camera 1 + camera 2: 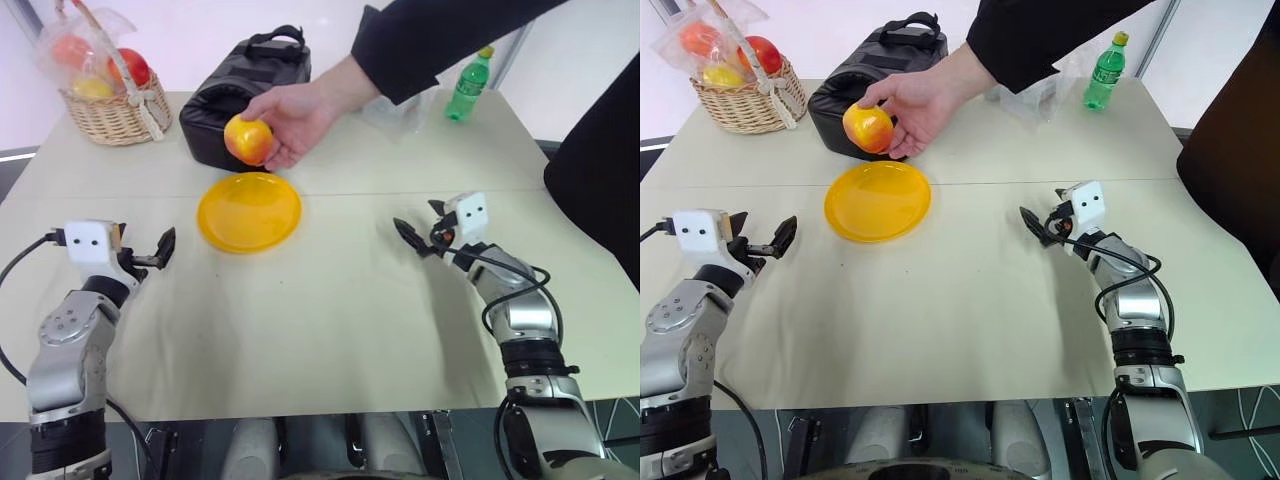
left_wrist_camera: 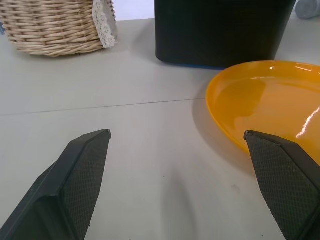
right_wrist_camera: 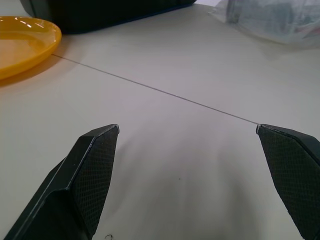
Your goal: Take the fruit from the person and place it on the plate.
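The fruit (image 1: 248, 139) is held in the person's hand (image 1: 300, 118) just above the far rim of the plate (image 1: 250, 212). It is judged light, firm and smooth, best taken across its exposed near side. The left gripper (image 1: 158, 252) and right gripper (image 1: 420, 235) are spread wide and empty, well apart from it.
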